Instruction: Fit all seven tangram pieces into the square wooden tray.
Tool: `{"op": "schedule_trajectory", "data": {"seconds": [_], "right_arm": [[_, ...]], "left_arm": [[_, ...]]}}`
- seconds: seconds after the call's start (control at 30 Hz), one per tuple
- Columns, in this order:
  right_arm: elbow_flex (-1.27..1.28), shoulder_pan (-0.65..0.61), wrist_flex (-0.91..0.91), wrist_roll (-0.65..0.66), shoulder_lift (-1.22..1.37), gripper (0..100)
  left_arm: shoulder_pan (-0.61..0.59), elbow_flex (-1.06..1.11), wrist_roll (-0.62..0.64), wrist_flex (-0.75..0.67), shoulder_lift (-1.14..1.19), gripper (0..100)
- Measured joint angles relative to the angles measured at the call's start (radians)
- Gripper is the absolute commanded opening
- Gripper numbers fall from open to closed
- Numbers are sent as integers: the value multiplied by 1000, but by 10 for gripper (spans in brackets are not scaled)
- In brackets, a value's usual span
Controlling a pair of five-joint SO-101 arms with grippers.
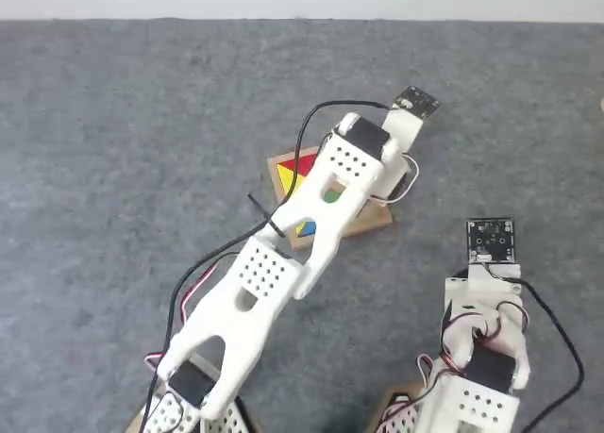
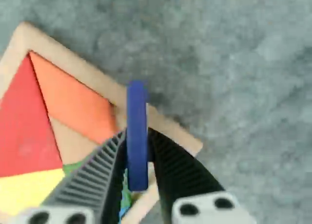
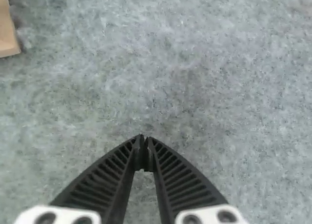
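The grey-carpeted bench (image 1: 113,150) carries the square wooden tray (image 1: 373,221), which serves as the landmark here. The left arm (image 1: 283,263) stretches across the tray and covers most of it from above. The right arm (image 1: 486,348) is folded well apart from the tray, on the side nearest the arms' bases.

Inside the tray, a red piece (image 2: 24,126) lies flat in one corner. An orange piece (image 2: 73,107) touches it along one edge and runs against the tray's rim. A yellow piece (image 2: 29,190) sits against the red one on its other side. A sliver of a green piece (image 2: 78,165) shows next to the yellow. Between the orange and green pieces is a patch of bare wood (image 2: 73,143), so at least one slot looks unfilled.

The left end effector (image 2: 138,136) is clamped on a blue piece (image 2: 137,107), held on its thin edge over the tray's rim beside the orange piece and not yet laid flat. The right end effector (image 3: 142,143) is closed on nothing, above bare carpet away from the tray.

By my reading, at least five pieces are seated and another is in hand. The arm hides the rest of the tray, so I cannot tell how many pieces remain.
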Motion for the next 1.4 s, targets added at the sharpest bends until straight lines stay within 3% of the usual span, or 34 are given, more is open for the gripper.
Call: {"op": "schedule_trajectory", "data": {"seconds": [0.37, 1.0, 1.2, 1.4], "right_arm": [[0, 0, 0, 0, 0, 6], [0, -14, 0, 0, 0, 6], [0, -15, 0, 0, 0, 6], [0, -15, 0, 0, 0, 6]], "left_arm": [[-2, 227, 14, 0, -120, 12], [-49, 209, -37, 0, -137, 17], [-51, 207, -68, 0, -137, 148], [-51, 201, -75, 0, -137, 158]]}}
